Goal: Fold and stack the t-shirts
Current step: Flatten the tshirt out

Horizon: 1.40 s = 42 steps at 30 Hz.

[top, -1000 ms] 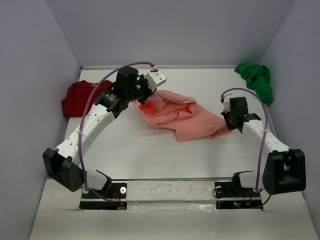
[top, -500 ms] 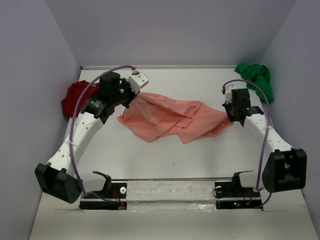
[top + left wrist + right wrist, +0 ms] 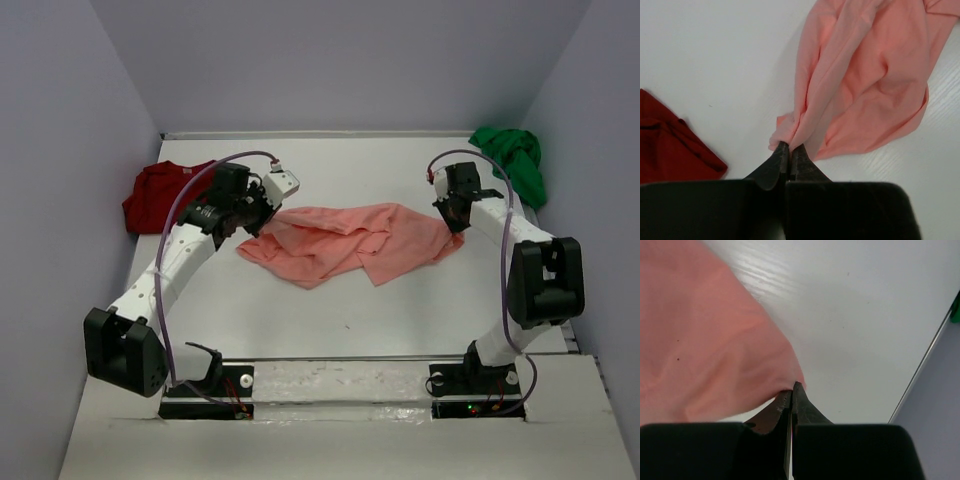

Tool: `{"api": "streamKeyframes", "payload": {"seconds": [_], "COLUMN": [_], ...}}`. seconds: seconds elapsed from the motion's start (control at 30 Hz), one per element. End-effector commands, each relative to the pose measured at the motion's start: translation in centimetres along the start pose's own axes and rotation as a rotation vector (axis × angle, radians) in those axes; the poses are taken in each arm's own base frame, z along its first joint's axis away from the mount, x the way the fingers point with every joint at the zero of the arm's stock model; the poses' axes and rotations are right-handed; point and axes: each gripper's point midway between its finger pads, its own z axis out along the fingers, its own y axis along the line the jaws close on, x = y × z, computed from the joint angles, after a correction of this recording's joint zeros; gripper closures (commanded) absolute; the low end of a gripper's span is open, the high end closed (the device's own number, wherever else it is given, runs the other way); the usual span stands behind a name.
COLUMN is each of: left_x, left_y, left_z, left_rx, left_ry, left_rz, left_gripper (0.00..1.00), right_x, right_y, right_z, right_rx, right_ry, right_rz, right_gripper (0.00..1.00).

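Salmon-pink cloth is pinched in both our grippers: the salmon-pink t-shirt (image 3: 345, 238) lies on the table (image 3: 350, 310) between them, creased and doubled over on itself. Our left gripper (image 3: 788, 154) is clamped on a bunched corner, and the shirt runs away ahead and to the right of its fingertips. The dark red t-shirt (image 3: 670, 145) lies to the left of those tips, not touching them. Our right gripper (image 3: 792, 390) is closed tight on the opposite edge, with cloth fanning to the left of its tips. The green t-shirt (image 3: 510, 160) sits crumpled beyond them, apart.

We judge this to be the spreading step, with no fold begun. Next we need to draw the two held points apart until the wrinkles flatten, then lay the shirt down square without either thin pinch slipping.
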Motion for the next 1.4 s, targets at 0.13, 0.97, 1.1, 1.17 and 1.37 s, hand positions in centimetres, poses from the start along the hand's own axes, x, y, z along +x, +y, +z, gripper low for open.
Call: {"api": "streamKeyframes", "payload": {"seconds": [0.13,0.97,1.1,1.17,1.37], "left_x": [5.4,5.4,4.4,4.8,7.6], "left_y": [-1.4,-1.1,-1.6,-2.3,-4.6], "left_z": [1.8,0.4,0.1,0.4,1.7], "left_rx": [0.030,0.036,0.074,0.114,0.215], "left_ry": [0.129,0.151,0.106,0.106,0.207], "left_rz": [-0.025,0.064,0.125,0.156,0.244], "left_gripper": [1.00,0.42,0.36,0.44,0.78], "right_x": [-1.8,-2.9,-2.8,-2.2,-0.1], "right_y": [-4.3,-7.0,-5.6,-5.0,-3.9], "right_z": [2.6,-0.1,-1.1,-0.7,1.8], "right_rx": [0.167,0.205,0.126,0.113,0.112], "right_ry": [0.040,0.014,-0.019,-0.008,0.053], "right_rz": [-0.006,0.133,0.156,0.157,0.133], "right_gripper": [1.00,0.27,0.27,0.27,0.30]}}
